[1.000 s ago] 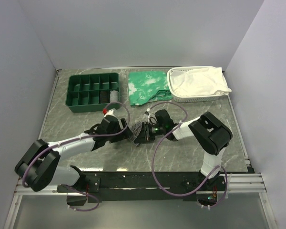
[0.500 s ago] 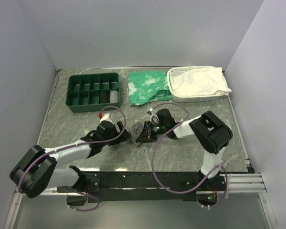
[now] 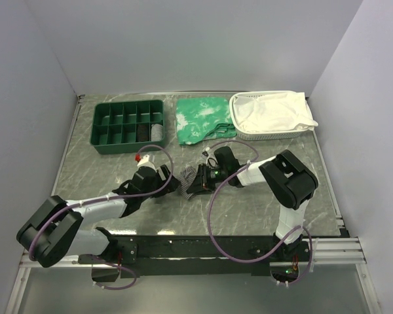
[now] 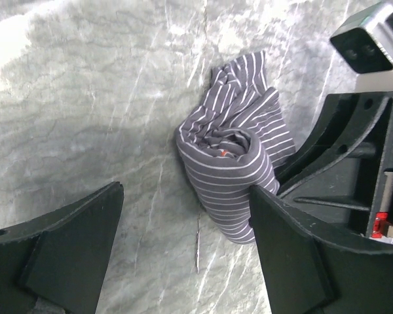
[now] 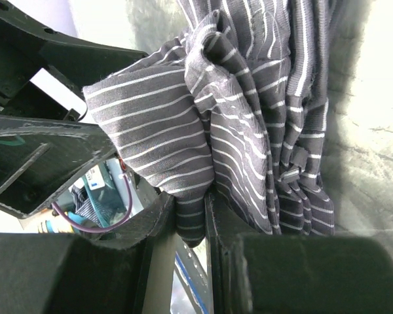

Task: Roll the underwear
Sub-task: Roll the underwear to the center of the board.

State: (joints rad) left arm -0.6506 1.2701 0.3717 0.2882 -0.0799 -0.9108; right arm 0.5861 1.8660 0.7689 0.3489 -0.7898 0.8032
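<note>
Striped underwear (image 4: 230,171) rolled into a coil mid-table (image 3: 105,180), mostly hidden between both grippers from above, orange tag (image 4: 224,154) barely a speck in the coil's core, right gripper (image 5: 191,212) pinching a fold tight, left gripper (image 4: 187,195) spread wide, roll between its fingers, one end cut off behind a finger

I've got the underwear (image 4: 230,171) reading dark grey with thin white stripes, plus one orange-red fleck. The bench (image 4: 85,98) shows grey marble, pale-veined.
</note>
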